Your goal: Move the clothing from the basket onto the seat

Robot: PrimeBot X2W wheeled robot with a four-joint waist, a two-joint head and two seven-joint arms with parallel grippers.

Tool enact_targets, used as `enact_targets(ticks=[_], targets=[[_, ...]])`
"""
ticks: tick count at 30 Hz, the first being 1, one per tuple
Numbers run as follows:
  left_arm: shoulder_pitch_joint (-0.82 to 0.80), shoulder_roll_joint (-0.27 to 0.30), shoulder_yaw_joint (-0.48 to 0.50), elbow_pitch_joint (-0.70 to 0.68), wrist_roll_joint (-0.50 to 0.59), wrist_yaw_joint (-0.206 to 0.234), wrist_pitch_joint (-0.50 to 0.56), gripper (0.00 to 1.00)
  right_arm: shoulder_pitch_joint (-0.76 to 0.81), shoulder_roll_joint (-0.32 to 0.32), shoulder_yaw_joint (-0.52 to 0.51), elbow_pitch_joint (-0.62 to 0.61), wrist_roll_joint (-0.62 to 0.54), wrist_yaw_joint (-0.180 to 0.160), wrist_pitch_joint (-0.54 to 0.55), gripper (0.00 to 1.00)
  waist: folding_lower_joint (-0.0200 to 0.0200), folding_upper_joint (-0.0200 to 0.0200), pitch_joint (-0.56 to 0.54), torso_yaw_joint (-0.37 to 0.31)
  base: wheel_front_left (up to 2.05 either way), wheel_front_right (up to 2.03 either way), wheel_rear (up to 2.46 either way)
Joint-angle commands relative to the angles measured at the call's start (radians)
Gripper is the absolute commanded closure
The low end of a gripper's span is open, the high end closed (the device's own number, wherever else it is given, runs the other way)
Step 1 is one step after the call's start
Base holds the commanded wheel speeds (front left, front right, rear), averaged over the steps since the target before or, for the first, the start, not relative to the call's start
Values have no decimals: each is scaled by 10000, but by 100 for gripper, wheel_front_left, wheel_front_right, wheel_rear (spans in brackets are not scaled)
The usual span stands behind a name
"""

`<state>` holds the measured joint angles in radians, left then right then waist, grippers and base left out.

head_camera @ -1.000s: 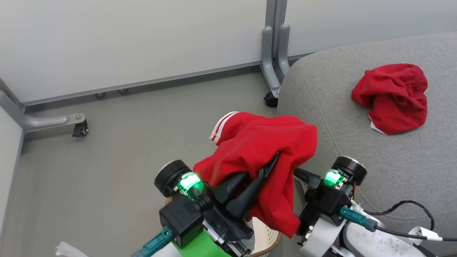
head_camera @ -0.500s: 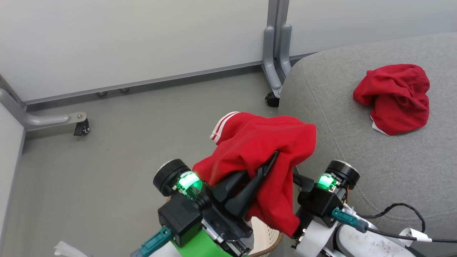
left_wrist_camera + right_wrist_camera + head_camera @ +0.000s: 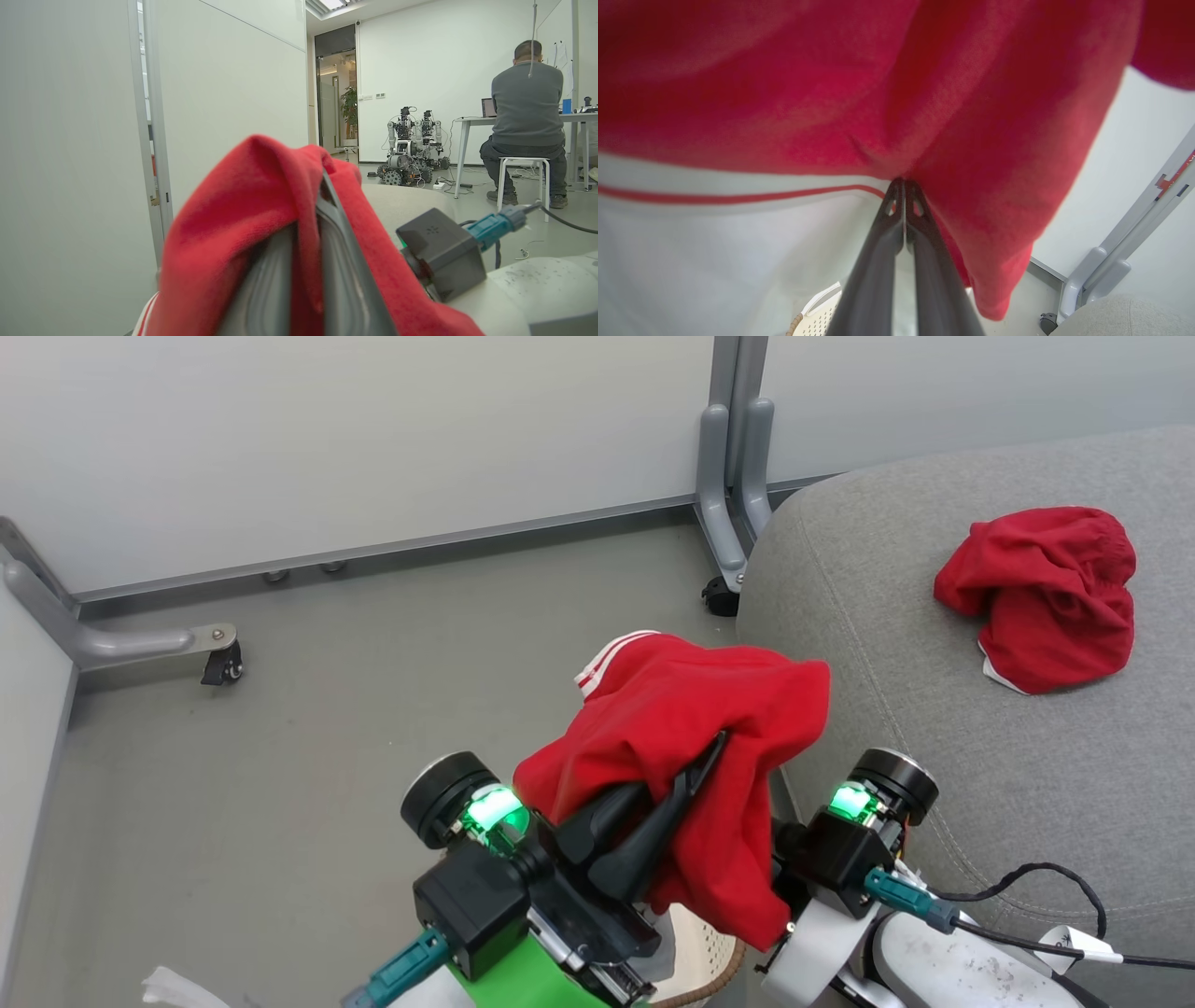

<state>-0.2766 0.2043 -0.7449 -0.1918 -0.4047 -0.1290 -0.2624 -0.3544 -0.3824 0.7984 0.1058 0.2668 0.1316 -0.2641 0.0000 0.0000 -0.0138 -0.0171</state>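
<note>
left gripper (image 3: 711,753) clamped on red garment (image 3: 672,709), draped over it | right gripper (image 3: 903,183) pressed together, tips touching red garment at 12 o'clock

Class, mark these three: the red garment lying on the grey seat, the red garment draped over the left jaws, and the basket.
Lying garment (image 3: 1041,597): head view, middle of its heap.
Draped garment (image 3: 691,709): head view, its top fold.
Basket (image 3: 702,957): head view, perforated wall.
</note>
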Motion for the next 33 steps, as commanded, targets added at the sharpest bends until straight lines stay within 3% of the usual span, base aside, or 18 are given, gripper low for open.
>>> enact_targets(ticks=[1,21,33], targets=[[-96,20,79,9,-67,-26,-31,100,46,34,-27,-5,68,-17,-5,100,0,0,2,5,0,0,0],[360,-115,913,289,93,-27,-31,100,757,-247,-619,-620,66,-17,-5,100,0,0,-229,-236,0,0,0],[687,-167,1555,466,208,-27,-33,100,1642,-294,-1605,-1102,-7,-18,-5,100,0,0,-380,-333,0,0,0]])
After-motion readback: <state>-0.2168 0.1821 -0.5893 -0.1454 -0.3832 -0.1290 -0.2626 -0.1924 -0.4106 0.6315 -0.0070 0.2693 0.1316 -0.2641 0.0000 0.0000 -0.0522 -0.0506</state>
